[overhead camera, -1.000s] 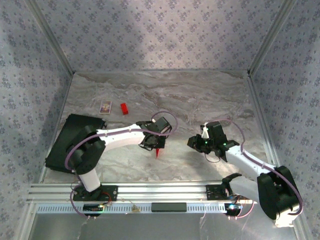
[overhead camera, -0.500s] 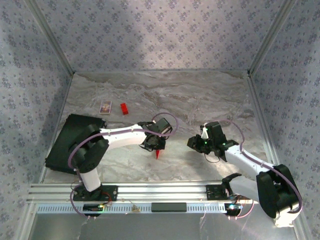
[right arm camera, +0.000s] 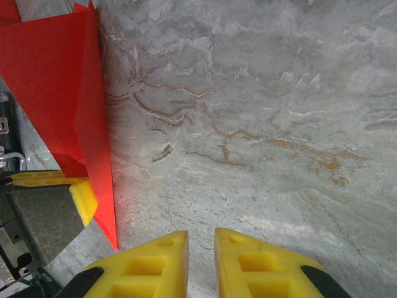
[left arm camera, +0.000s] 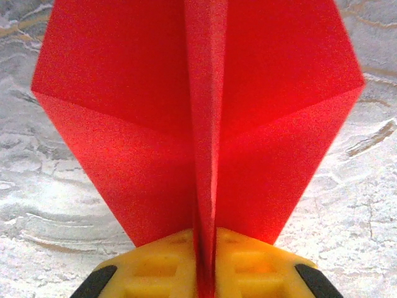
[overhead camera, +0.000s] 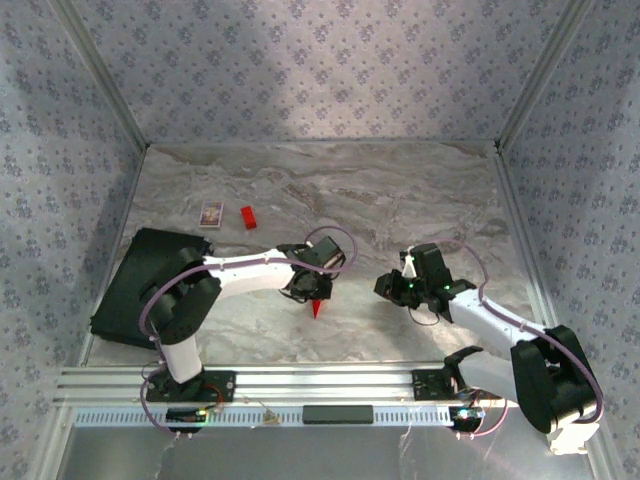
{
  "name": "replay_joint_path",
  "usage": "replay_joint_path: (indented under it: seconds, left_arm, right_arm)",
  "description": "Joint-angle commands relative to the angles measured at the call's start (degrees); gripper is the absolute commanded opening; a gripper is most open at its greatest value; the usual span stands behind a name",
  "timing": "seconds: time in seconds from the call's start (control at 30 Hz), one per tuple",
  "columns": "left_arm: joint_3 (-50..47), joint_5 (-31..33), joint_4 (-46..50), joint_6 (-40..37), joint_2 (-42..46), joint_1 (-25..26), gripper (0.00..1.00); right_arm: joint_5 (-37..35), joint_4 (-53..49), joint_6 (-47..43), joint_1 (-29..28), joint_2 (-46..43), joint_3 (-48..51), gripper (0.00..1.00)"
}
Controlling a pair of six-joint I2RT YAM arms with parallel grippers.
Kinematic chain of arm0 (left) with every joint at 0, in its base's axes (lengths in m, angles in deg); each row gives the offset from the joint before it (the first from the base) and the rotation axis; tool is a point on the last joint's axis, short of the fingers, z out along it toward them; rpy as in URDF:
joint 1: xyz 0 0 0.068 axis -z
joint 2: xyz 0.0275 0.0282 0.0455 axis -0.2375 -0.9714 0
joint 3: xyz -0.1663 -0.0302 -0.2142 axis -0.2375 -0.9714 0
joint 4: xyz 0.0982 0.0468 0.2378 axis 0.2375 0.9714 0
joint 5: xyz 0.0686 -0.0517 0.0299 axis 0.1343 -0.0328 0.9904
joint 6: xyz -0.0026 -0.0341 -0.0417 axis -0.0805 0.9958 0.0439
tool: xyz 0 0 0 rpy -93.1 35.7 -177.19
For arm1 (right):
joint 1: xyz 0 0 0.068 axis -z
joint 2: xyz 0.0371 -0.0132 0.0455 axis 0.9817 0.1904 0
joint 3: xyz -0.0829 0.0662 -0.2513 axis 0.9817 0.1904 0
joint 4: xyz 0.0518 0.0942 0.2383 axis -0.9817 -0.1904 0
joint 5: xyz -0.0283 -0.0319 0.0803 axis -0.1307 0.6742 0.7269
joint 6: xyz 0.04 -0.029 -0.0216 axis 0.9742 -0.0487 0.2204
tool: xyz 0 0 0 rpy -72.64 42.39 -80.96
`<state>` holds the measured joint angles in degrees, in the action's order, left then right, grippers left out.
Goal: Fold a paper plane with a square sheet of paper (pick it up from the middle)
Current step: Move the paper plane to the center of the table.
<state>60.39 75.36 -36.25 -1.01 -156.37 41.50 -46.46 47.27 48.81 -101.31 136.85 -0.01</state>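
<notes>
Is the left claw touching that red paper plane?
Touching. The left wrist view shows the centre fold of the paper plane pinched between the yellow fingers of the left gripper.

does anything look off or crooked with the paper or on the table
Nothing stands out. The paper plane is pinched by its centre fold in the left pincer, wings spread evenly, no tears visible. The black pad on the left lies at an angle, nothing more.

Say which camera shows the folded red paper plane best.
Left wrist: the red paper plane spreads both wings, centre crease pinched in the left gripper. Top external: a small red tip. Right wrist: its side, at left.
</notes>
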Motion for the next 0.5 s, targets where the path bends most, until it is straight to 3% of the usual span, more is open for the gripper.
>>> replay_joint_path:
  seconds: [0.0,0.47]
  left_arm:
    - [-0.02,-0.46,0.64,0.59,-0.77,0.04,0.14]
    - [-0.18,0.64,0.79,0.53,-2.71,0.54,0.15]
  right_arm:
    - [-0.29,-0.18,-0.1,-0.44,0.11,-0.14,0.19]
    - [-0.72,0.05,0.06,-0.46,0.17,0.06,0.19]
